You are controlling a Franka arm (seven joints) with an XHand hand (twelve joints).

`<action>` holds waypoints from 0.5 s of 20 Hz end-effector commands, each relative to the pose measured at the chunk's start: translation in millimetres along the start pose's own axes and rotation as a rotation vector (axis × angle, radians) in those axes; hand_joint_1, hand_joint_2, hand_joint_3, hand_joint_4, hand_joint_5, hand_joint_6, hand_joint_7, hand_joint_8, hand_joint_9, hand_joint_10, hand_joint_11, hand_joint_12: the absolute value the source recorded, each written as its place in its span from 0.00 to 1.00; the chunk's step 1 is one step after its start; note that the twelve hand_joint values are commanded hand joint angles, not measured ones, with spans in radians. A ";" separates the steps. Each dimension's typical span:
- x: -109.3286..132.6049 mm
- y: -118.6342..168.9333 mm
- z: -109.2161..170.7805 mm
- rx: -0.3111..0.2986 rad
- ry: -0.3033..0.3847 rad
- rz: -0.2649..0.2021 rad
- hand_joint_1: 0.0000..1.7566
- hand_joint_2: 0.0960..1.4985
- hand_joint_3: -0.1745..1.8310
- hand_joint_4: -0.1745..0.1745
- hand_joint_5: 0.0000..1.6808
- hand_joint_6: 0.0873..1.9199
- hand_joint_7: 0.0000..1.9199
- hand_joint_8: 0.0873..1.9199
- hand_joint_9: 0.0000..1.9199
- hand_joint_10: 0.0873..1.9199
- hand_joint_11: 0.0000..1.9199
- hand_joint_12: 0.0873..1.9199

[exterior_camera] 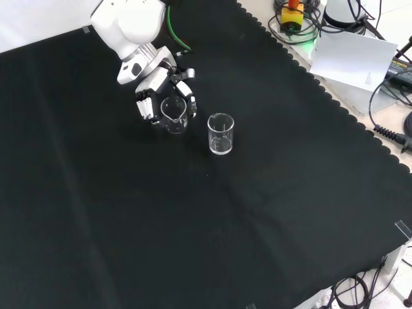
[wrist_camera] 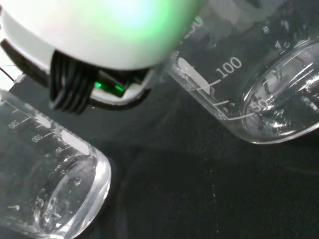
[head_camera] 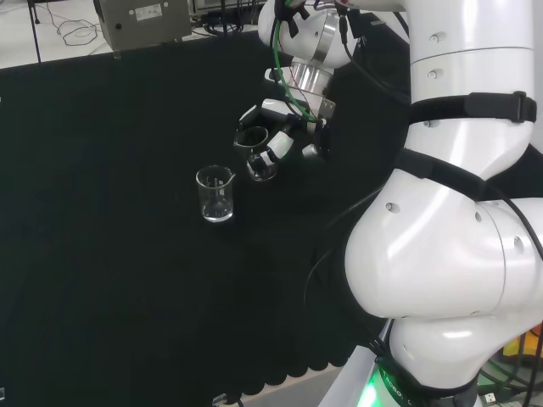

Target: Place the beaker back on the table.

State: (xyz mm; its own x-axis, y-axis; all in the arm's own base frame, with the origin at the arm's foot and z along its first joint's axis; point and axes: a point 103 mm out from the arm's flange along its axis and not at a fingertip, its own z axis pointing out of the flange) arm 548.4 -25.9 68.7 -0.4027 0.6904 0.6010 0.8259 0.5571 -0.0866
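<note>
2 clear glass beakers and 1 hand. In the front view the free beaker (exterior_camera: 220, 134) stands upright on the black cloth (exterior_camera: 257, 212), just beside the fingers (exterior_camera: 145, 106). Behind it, those fingers curl round the held beaker (exterior_camera: 174, 114), low over the cloth. Set-down looks underway; next, seat its base and uncurl.

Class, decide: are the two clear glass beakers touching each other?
Apart. In the front view, black cloth shows between the beaker in the robot hand at and the free-standing clear glass beaker.
</note>
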 end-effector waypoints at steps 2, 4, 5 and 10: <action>-2.4 4.1 -0.1 -0.022 -0.009 0.005 0.82 0.25 0.58 0.00 0.72 0.45 0.65 0.44 0.76 0.25 0.57 0.38; -3.9 5.2 0.1 -0.028 -0.011 0.008 0.82 0.26 0.58 0.00 0.72 0.45 0.66 0.44 0.76 0.25 0.57 0.37; -4.9 5.8 0.4 -0.027 -0.013 0.011 0.82 0.26 0.58 0.00 0.72 0.45 0.66 0.44 0.76 0.25 0.57 0.37; -9.7 6.7 1.2 -0.031 -0.021 0.032 0.82 0.26 0.57 0.00 0.72 0.46 0.65 0.45 0.76 0.24 0.57 0.37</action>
State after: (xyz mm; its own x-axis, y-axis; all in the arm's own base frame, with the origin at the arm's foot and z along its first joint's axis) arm 555.8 -26.6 64.4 -0.3950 0.7051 0.5890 0.8414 0.5350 -0.0762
